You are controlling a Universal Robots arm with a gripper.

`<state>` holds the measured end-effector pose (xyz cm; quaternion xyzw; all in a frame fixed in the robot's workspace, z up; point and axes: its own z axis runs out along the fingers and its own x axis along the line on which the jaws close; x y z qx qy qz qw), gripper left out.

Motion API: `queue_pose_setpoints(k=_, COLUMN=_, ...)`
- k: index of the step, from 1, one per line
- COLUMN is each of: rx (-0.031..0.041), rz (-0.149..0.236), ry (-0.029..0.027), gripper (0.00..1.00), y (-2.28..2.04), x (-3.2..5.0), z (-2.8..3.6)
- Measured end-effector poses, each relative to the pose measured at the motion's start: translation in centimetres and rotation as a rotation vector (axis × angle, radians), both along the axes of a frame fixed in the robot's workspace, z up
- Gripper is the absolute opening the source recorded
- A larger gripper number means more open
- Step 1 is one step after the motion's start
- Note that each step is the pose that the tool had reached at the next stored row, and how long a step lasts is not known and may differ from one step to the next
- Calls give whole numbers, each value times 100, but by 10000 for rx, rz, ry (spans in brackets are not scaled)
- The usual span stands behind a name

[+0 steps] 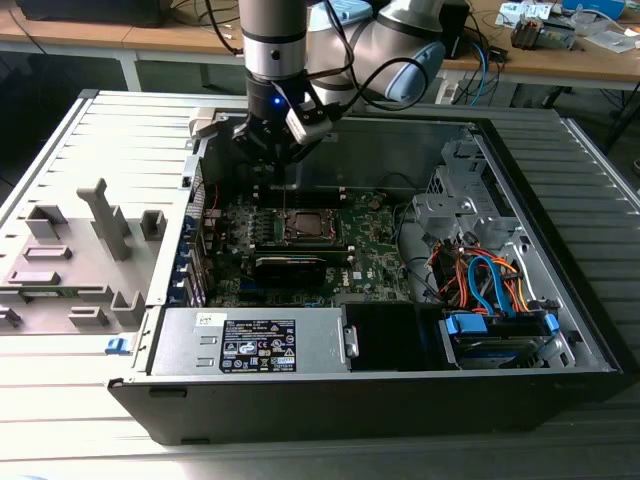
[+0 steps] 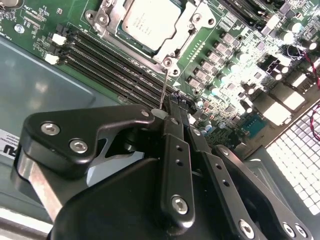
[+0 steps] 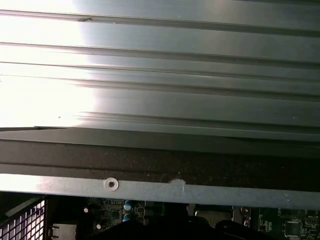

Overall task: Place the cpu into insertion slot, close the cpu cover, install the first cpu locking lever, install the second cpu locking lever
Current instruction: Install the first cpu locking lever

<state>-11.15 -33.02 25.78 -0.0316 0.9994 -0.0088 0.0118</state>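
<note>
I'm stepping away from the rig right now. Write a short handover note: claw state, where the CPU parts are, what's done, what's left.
Claw: shut on a thin wire locking lever, above the motherboard inside the open case.
CPU: seated in the insertion slot.
CPU cover: lies closed, framing the chip.
Done: CPU placed, cover closed.
Left: the held lever stands raised by the socket's corner and is not latched. I cannot tell whether it is the first or second lever, nor the state of the other one.
</note>
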Motion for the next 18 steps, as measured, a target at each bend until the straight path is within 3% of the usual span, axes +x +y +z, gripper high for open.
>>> queue_pose_setpoints(k=18, rx=-1, rz=0, ry=0, gripper=11, y=0, x=90, z=-1)
